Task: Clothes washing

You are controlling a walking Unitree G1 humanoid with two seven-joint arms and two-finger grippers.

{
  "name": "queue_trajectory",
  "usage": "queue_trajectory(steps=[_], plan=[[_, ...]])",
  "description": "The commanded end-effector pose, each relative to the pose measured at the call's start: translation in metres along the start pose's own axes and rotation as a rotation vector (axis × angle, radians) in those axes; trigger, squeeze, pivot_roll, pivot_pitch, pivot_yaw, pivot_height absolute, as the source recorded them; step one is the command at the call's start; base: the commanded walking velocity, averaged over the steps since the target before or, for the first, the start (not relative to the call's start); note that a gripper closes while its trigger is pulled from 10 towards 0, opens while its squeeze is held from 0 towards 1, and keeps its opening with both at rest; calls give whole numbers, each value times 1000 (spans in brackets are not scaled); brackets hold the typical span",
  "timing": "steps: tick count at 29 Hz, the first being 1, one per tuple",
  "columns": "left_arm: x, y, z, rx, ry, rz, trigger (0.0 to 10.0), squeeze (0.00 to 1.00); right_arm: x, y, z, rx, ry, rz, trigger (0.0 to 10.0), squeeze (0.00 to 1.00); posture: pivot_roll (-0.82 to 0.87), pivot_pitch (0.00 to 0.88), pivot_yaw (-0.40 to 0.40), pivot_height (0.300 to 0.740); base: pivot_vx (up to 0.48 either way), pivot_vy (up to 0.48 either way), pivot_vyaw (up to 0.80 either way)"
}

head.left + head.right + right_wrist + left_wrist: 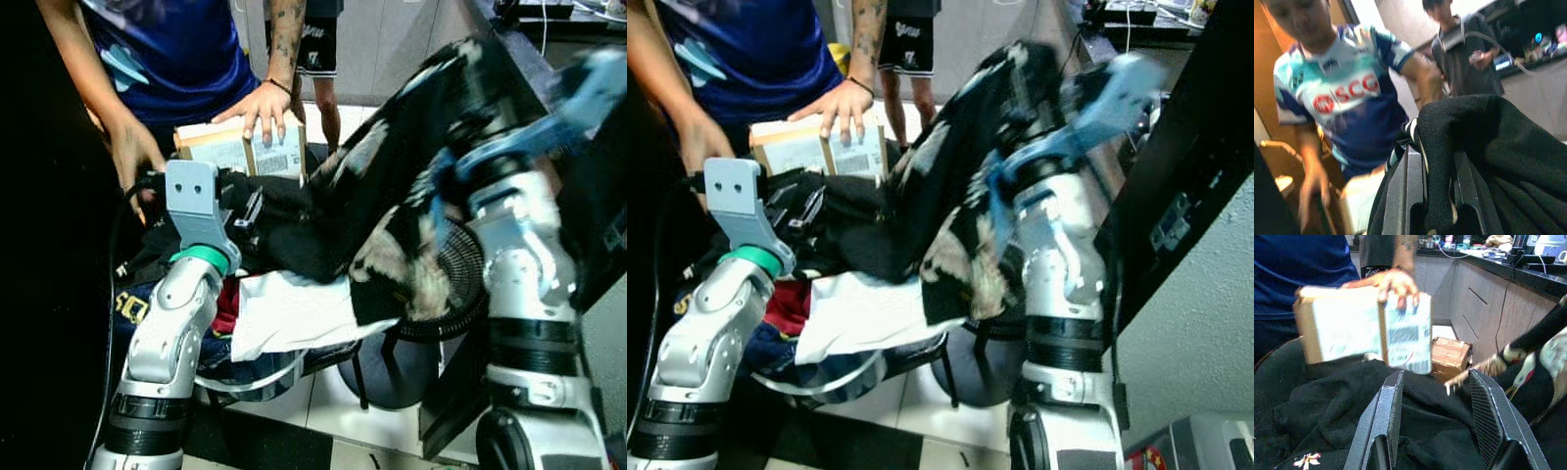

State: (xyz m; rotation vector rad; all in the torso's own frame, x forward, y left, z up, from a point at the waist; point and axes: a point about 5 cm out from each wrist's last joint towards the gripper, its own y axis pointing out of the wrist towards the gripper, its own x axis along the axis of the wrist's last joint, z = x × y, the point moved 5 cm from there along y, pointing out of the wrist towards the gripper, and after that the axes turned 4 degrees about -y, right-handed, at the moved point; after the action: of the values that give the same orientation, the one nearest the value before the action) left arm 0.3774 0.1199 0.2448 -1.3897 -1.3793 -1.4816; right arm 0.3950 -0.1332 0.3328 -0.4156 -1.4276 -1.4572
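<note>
A heap of laundry lies in a basket in front of me: black cloth, a white piece and a red piece. My left gripper stands open just above the black cloth, with nothing between its fingers. My right gripper is raised high at the right and is shut on a black-and-cream patterned garment. The garment drapes from it down to the heap and hides the fingers in the eye views.
A person in a blue shirt leans over the far side of the heap, a hand on a cardboard box. A second person stands behind. A black fan and dark cabinet crowd the right.
</note>
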Motion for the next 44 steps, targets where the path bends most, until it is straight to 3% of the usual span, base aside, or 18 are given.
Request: queue_trajectory(steps=[1,20,21,22,23,24,25,26,28,32,37,44], plan=[[0,-1,-1,-4,1,5,10000,0,2,0,3,19,-20,0,10000,0,104,18,84,740,0,0,0],[0,-1,-2,-12,5,6,10000,0,4,-2,-7,-28,-10,-12,10000,0,102,5,87,740,0,0,-674],[0,-1,-2,-14,5,6,10000,0,3,-3,-5,-5,38,-13,10000,0,102,5,87,740,0,0,-800],[0,-1,-3,-18,3,7,10000,0,6,-19,29,290,325,-13,10000,0,99,4,90,740,0,0,-800],[0,-1,-3,-18,3,7,10000,0,6,-19,29,290,325,-13,10000,0,99,4,90,740,0,0,-800],[0,-1,-3,-19,3,8,10000,0,11,-26,40,394,408,-26,10000,0,99,4,90,740,0,0,-800],[-1,-1,-5,-26,1,10,10000,0,21,-51,54,587,543,-63,10000,0,99,4,90,740,0,0,-800],[-1,-1,-5,-26,1,10,10000,0,21,-51,54,587,543,-63,10000,0,99,4,90,740,0,0,-800],[-2,-1,-6,-32,2,11,10000,0,29,-67,53,658,644,-119,10000,0,99,4,90,740,0,0,-800],[-1,-1,-6,-32,1,11,10000,0,27,-80,41,637,729,-164,10000,0,104,7,88,740,0,0,-800],[-2,-3,-8,-42,5,19,10000,0,22,-95,-4,484,883,-275,10000,0,109,15,90,740,0,0,-800],[-2,-3,-7,-48,8,21,10000,0,44,-102,-10,540,946,-382,10000,0,110,19,97,740,0,0,-800]])
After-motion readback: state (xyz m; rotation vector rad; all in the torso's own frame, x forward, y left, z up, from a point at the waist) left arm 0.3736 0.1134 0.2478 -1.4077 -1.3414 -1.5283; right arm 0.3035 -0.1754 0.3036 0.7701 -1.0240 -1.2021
